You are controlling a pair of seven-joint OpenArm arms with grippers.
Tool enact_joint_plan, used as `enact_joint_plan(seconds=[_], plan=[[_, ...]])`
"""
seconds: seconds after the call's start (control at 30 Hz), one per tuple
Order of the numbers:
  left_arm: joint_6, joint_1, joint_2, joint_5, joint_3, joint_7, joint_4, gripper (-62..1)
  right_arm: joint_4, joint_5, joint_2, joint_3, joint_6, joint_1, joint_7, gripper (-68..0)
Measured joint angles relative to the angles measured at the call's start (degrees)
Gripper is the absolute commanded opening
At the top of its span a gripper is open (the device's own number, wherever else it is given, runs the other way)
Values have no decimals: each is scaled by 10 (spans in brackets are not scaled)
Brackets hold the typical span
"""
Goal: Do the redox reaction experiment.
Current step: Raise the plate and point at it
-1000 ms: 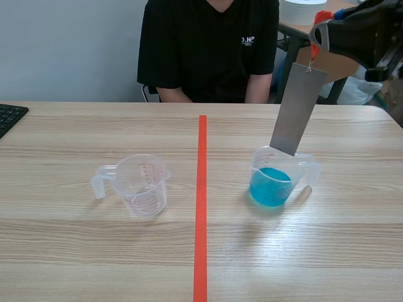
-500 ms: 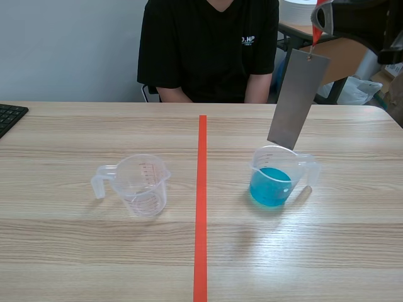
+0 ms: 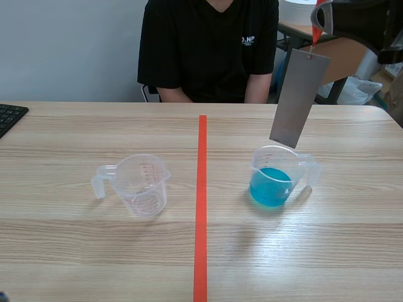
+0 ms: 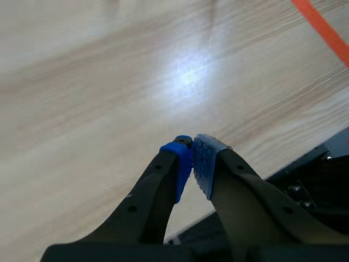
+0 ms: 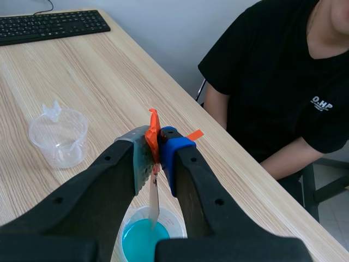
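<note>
Surface (image 3: 75, 251): was pale wood.
Empty cup (image 3: 143, 185): stood upright on it.
Cup of blue liquid (image 3: 272, 179): stood well apart.
Keyboard (image 3: 9, 117): lay at its edge.

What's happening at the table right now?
The right gripper pinches an orange tab, and a grey metal strip hangs from it over the cup of blue liquid, its lower end about at the rim. The left gripper is shut on nothing, low over the table. An empty clear cup stands across the tape line. A person sits opposite.

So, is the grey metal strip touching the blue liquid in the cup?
No, the metal strip ends about level with the rim of the cup, clearly above the blue liquid.
</note>
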Motion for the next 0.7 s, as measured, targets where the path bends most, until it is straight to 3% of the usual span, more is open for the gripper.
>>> enact_joint_plan(seconds=[0.1, 0.2, 0.33, 0.57, 0.7], plan=[[-38, -47, -62, -38, 2, -1, 0, -560, 0, 0, 0, 0, 0, 0, 0, -662], [-81, -104, -116, -54, 12, -2, 0, -560, 0, 0, 0, 0, 0, 0, 0, -662], [-91, -200, -150, -61, 49, -2, 2, -560, 0, 2, 0, 0, 0, 0, 0, -662], [-88, -389, -145, -60, 198, 2, 9, -560, 0, 2, 0, 0, 0, 0, 0, -662], [-55, -479, -110, -59, 298, 47, 9, -560, 0, 2, 0, 0, 0, 0, 0, -662]])
